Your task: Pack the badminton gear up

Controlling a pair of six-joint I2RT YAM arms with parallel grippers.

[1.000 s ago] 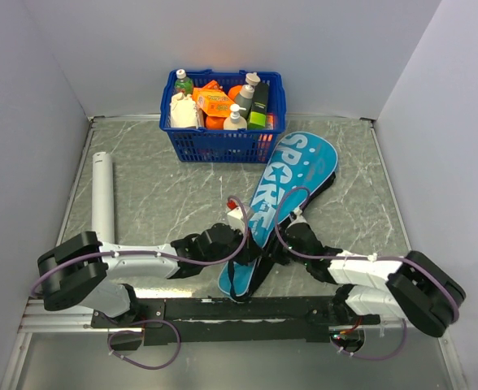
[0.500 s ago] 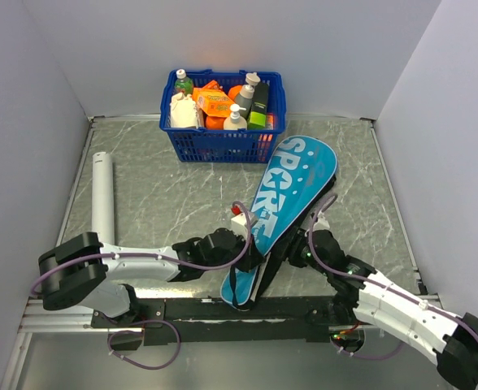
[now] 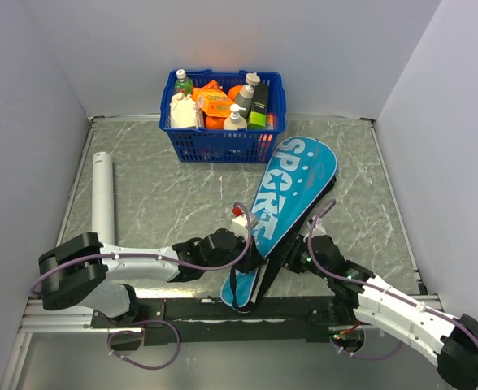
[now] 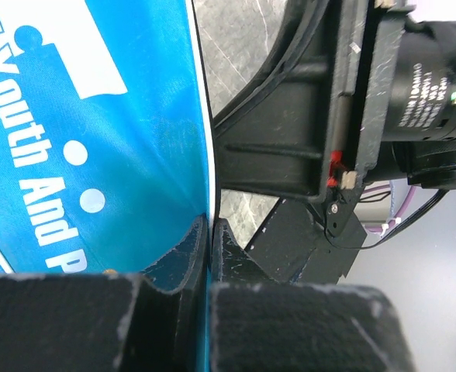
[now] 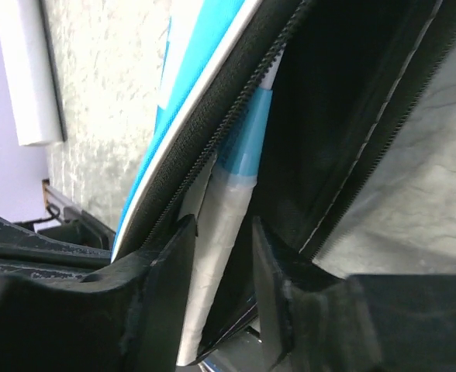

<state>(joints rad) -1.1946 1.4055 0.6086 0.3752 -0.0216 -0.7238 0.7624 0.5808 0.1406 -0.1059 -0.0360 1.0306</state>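
Marbled grey table (image 3: 174, 195). A teal "SPORT" case (image 3: 292, 183) lies diagonally from 1 o'clock toward 6 o'clock, unzipped along its right edge. Blue basket (image 3: 223, 145) at 12 o'clock; long white tube (image 3: 102, 199) at 9 o'clock. Left gripper (image 4: 211, 240) is clamped on the lid's right rim. Right gripper (image 5: 222, 229) straddles a white racket handle (image 5: 229, 203) with a pale blue shaft inside the case; whether it squeezes is unclear.

teal SPORT case (image 3: 292, 191): diagonal, unzipped, lid raised | racket (image 5: 216, 232): white handle, blue shaft, inside | white tube (image 3: 102, 199): flat, left
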